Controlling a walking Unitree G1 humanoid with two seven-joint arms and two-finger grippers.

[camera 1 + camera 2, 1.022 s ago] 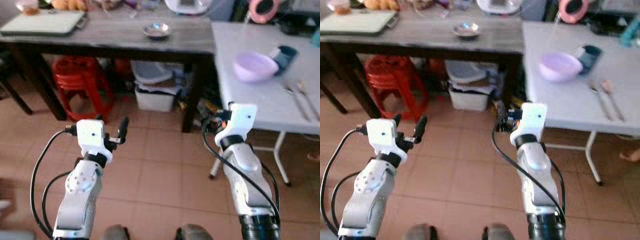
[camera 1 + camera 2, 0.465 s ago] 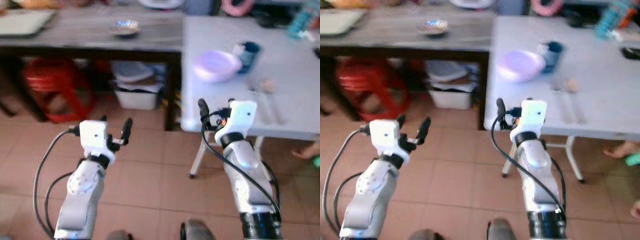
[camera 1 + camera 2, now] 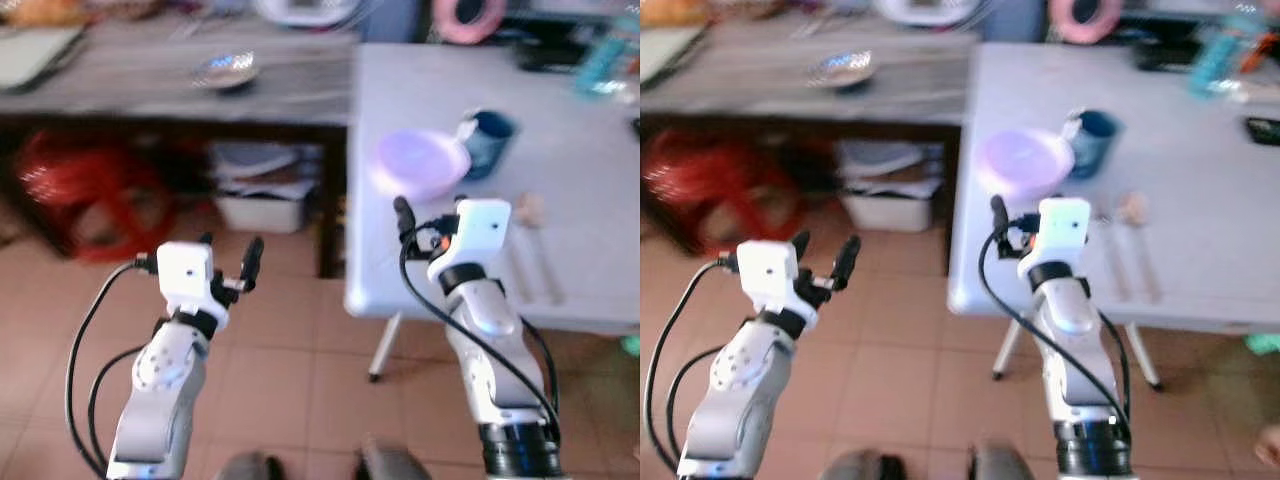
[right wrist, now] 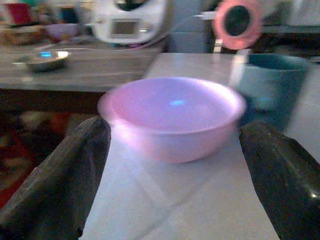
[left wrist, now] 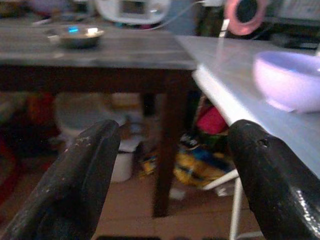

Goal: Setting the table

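Note:
A lilac bowl (image 3: 422,165) stands near the front left corner of the white table (image 3: 590,130), with a teal cup (image 3: 488,142) just behind it to the right. A spoon and a fork (image 3: 530,250) lie on the table right of the bowl. My right gripper (image 4: 172,131) is open and empty, raised at the table's near edge and aimed at the bowl (image 4: 172,115) a short way ahead. My left gripper (image 3: 232,255) is open and empty too, held over the tiled floor left of the table. Its wrist view catches the bowl (image 5: 287,80) at one side.
A dark wooden table (image 3: 150,95) runs along the back left, carrying a metal dish (image 3: 225,70) and a white appliance (image 3: 300,10). Red stools (image 3: 80,190) and a white bin (image 3: 260,200) sit underneath. A teal bottle (image 3: 605,60) stands at the white table's far side.
The camera has shifted right and forward, so the white table and bowl are nearer. My right gripper now sits at the table's edge. Both arms keep their pose.

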